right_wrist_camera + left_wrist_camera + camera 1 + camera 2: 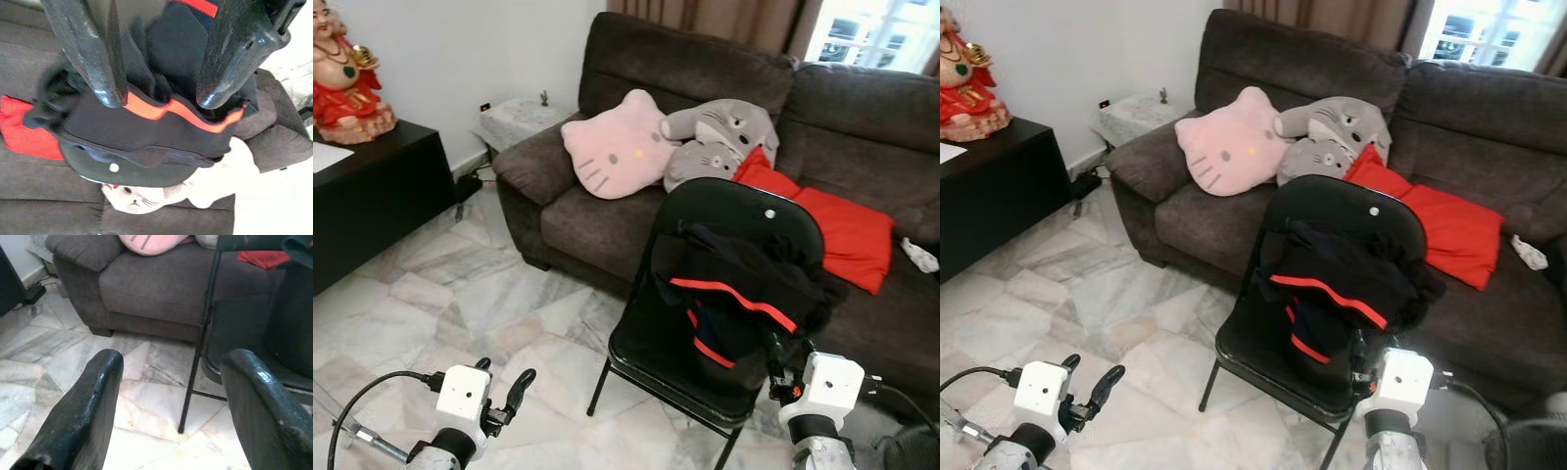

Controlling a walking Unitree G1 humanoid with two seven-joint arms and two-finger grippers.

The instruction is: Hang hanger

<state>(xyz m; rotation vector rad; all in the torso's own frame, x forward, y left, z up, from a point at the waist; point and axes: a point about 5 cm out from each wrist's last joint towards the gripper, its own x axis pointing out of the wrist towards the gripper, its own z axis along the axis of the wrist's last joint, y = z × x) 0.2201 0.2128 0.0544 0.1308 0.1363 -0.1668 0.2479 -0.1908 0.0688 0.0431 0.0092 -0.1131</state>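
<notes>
**Dark garment draped over a black folding chair**

No hanger can be made out with certainty; what is seen is a black garment with orange-red piping, soft and crumpled, slung over the rounded backrest and seat of a black folding chair. The chair's back is smooth and glossy with a small pale rivet near its top, and its legs are thin dark metal tubes.

The right gripper is held just before the garment, its two long black fingers parted with nothing between them; their tips lie close to the orange stripe. The left gripper is held low over the floor beside the chair, its glossy fingers likewise spread wide and empty.

The chair stands on a marble-patterned floor of grey and cream slabs, directly in front of a dark brown plush sofa. On the sofa lie a pink cat-face cushion, a grey plush toy and a red cushion. A black cabinet bearing a red-and-gold figurine stands to the left.
</notes>
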